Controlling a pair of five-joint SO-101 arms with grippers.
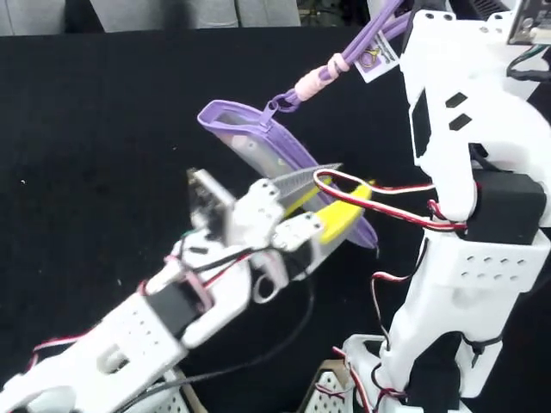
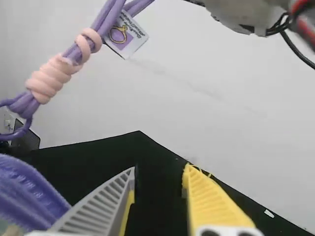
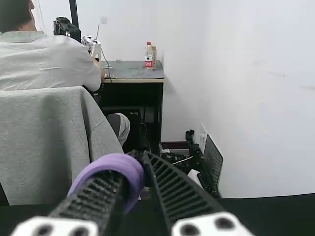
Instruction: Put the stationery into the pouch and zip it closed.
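A purple pouch (image 1: 258, 142) hangs tilted above the black table by its purple strap (image 1: 344, 60), its zipper edge facing up. The strap, with a pink knot and a paper tag (image 2: 125, 37), runs up to my right gripper (image 3: 140, 164), whose black fingers are shut on the strap (image 3: 110, 172). My left gripper (image 1: 353, 176) sits against the pouch's lower right side, one finger grey, the other yellow (image 2: 206, 201). It is open with nothing between the fingers (image 2: 160, 169). The pouch's purple edge (image 2: 19, 191) shows beside the grey finger.
The right arm's white body (image 1: 465, 129) stands tall at the table's right side, with red and white cables (image 1: 387, 202) looping toward the left gripper. The black tabletop (image 1: 103, 129) lies open to the left of the pouch.
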